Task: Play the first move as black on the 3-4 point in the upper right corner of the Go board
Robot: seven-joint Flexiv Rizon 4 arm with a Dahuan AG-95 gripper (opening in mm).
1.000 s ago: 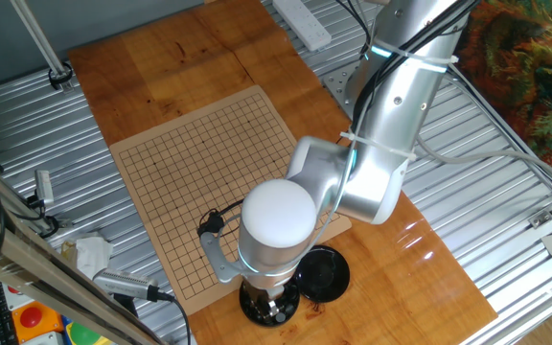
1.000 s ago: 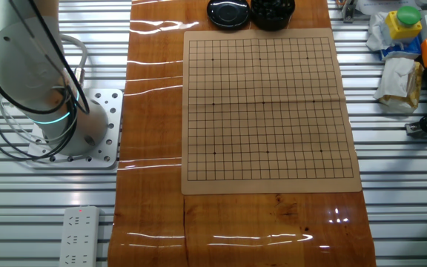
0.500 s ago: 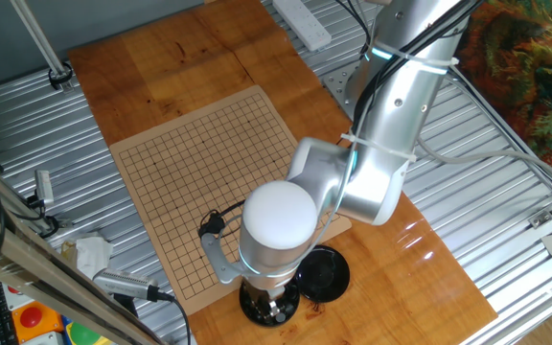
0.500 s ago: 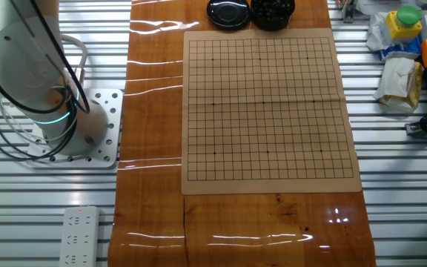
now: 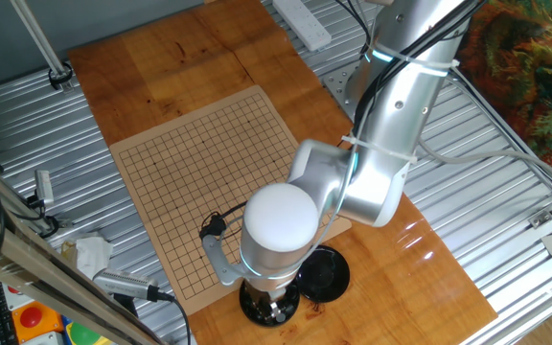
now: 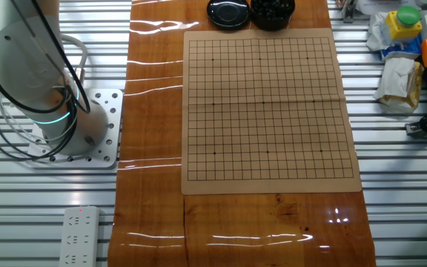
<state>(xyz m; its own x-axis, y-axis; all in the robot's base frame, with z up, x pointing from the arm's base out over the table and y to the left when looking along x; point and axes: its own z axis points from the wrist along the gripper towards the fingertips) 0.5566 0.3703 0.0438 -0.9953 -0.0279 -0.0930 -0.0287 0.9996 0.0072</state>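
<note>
Black stones [image 6: 273, 9] sit in their bowl [image 5: 268, 305] while the board [image 6: 265, 111] stays bare; the arm barely shifts, its claw hidden, grip unknowable, so pickup seems pending.

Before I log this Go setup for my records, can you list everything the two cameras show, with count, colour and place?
tan wooden Go board with black grid: one, lying flat on the tabletop, no stones on it.
glossy orange-brown wooden tabletop: one, under the board.
round black bowl of black stones: one, off the board's edge, under the arm's wrist.
round black lid: one, beside the bowl.
white power strip: one, on the metal slats near the arm's base.
yellow object with green cap: one, among clutter beside the table.
crumpled white paper: one, in that clutter.
silver-white robot arm: one, bent over the bowl; its gripper is hidden under the wrist.
</note>
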